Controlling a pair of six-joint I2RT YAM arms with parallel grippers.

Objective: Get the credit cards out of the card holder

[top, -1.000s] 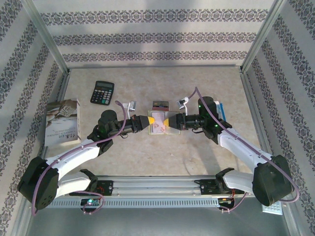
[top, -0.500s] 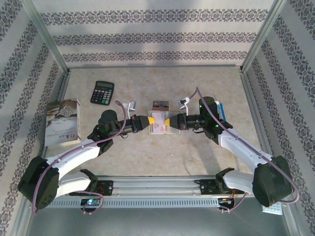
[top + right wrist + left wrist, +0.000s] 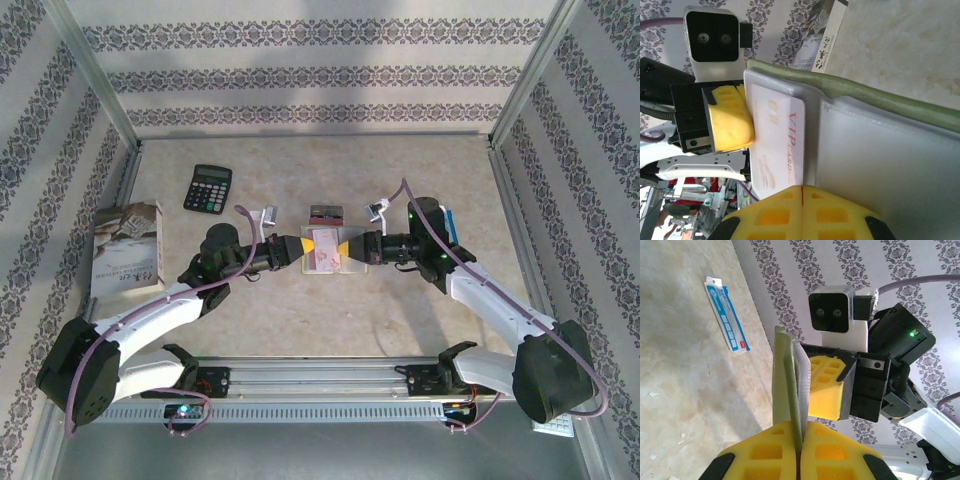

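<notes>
The card holder (image 3: 865, 95) had an olive-green cover and a pale grey lining. The credit card (image 3: 775, 150) was pinkish-white with red lettering. The left gripper (image 3: 801, 440) and right gripper (image 3: 802, 200) had yellow pads on black bodies. At 10 o'clock, the calculator (image 3: 208, 188) was black. At 3 o'clock, the packet (image 3: 726, 315) was blue and white. The table (image 3: 400, 170) was mottled beige. The walls (image 3: 320, 60) carried grey damask stripes on white.
</notes>
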